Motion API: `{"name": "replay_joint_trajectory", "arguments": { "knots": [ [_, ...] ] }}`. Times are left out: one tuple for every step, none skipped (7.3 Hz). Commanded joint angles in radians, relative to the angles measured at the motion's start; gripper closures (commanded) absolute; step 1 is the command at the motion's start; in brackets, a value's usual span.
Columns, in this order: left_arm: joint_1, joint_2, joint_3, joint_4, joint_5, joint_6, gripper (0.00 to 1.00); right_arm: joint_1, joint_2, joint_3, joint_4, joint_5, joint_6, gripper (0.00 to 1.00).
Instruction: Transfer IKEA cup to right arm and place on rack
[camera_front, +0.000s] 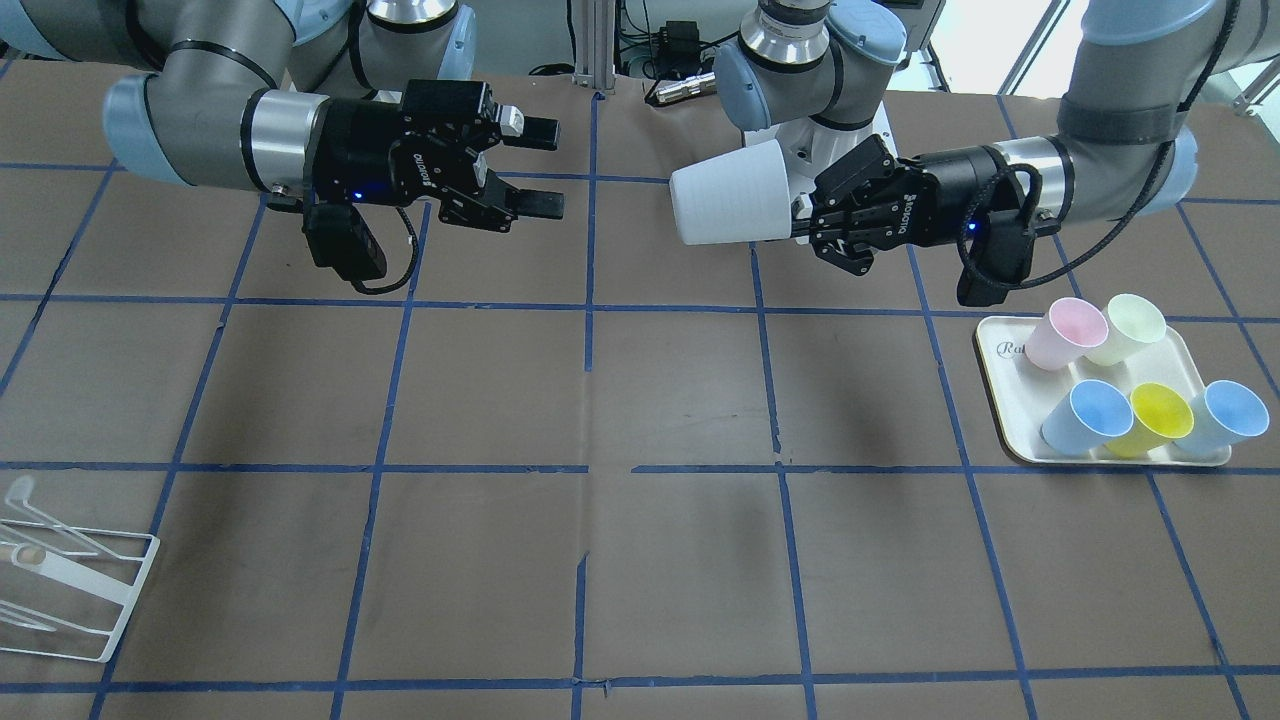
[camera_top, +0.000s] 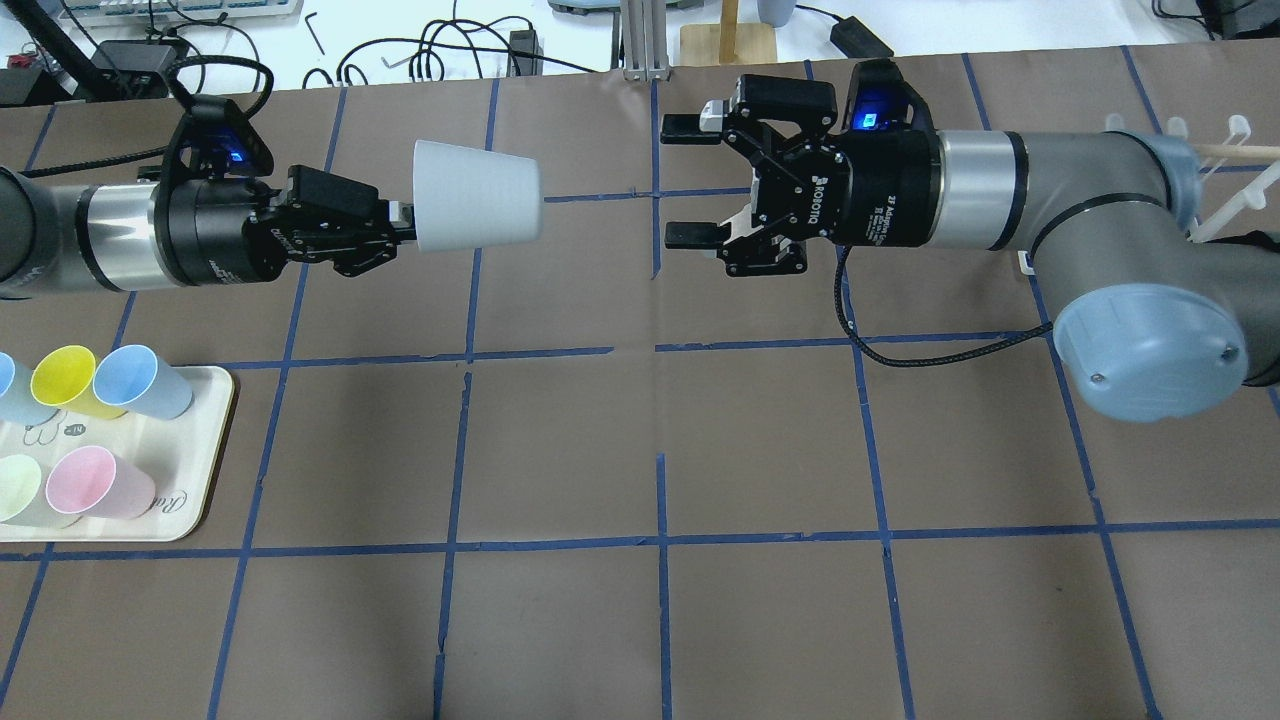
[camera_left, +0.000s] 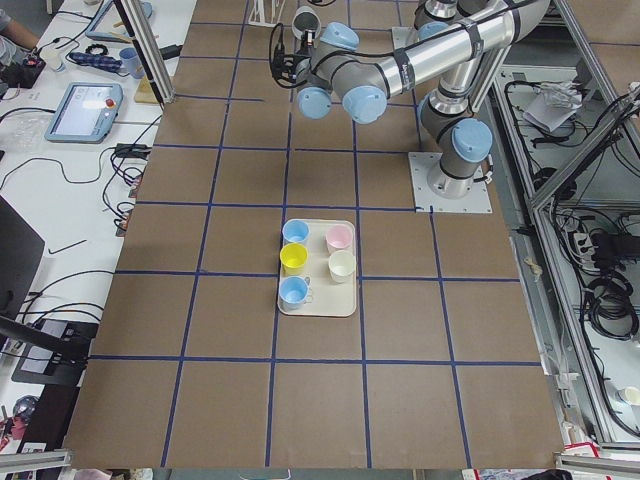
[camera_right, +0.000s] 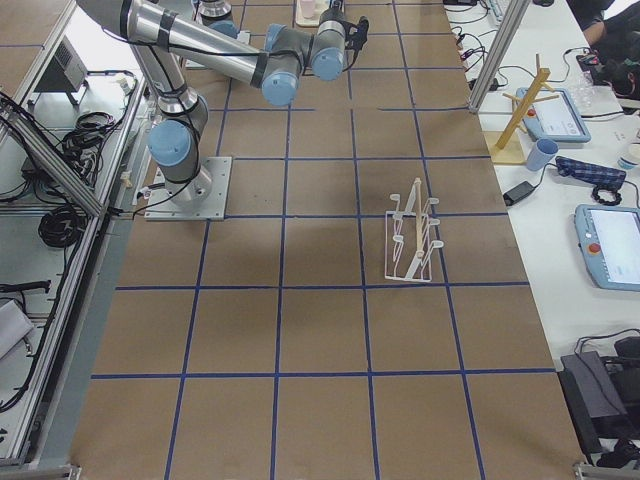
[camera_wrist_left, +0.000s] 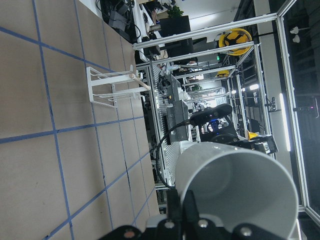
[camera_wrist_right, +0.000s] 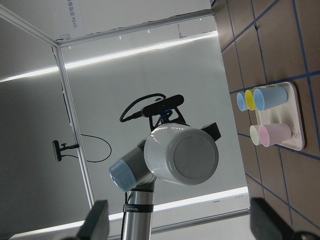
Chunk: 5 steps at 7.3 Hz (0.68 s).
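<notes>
The IKEA cup (camera_top: 475, 195) is pale grey-white and ribbed. It lies on its side in the air, its closed base toward the right gripper. My left gripper (camera_top: 403, 225) is shut on its rim, one finger inside, as the left wrist view (camera_wrist_left: 235, 190) shows. It also shows in the front view (camera_front: 730, 192). My right gripper (camera_top: 690, 180) is open and empty, level with the cup, a short gap from its base. The right wrist view shows the cup base (camera_wrist_right: 182, 155) straight ahead. The white wire rack (camera_front: 70, 580) stands on the table's right side (camera_right: 410, 245).
A cream tray (camera_front: 1010, 400) on the left arm's side holds two blue cups, a yellow cup (camera_front: 1160, 415), a pink one and a pale green one. Brown table with blue tape grid (camera_top: 660, 450). Cables and a wooden stand lie beyond the far edge.
</notes>
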Motion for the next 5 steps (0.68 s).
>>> {"name": "replay_joint_trajectory", "arguments": {
  "knots": [
    [-0.092,0.019,-0.007,-0.001,-0.124,-0.001,1.00,0.009,0.029,-0.001,-0.003,0.000,0.007,0.00],
    [-0.103,0.020,-0.008,-0.001,-0.153,0.000,1.00,0.024,0.054,-0.002,-0.003,0.005,0.010,0.00],
    [-0.108,0.021,-0.013,-0.001,-0.181,0.000,1.00,0.029,0.056,-0.014,-0.002,0.003,0.045,0.00],
    [-0.109,0.035,-0.016,-0.001,-0.183,-0.001,1.00,0.029,0.053,-0.059,-0.017,0.000,0.153,0.00],
    [-0.109,0.045,-0.030,0.000,-0.184,-0.001,1.00,0.029,0.056,-0.082,-0.063,-0.001,0.237,0.00]
  ]
}}
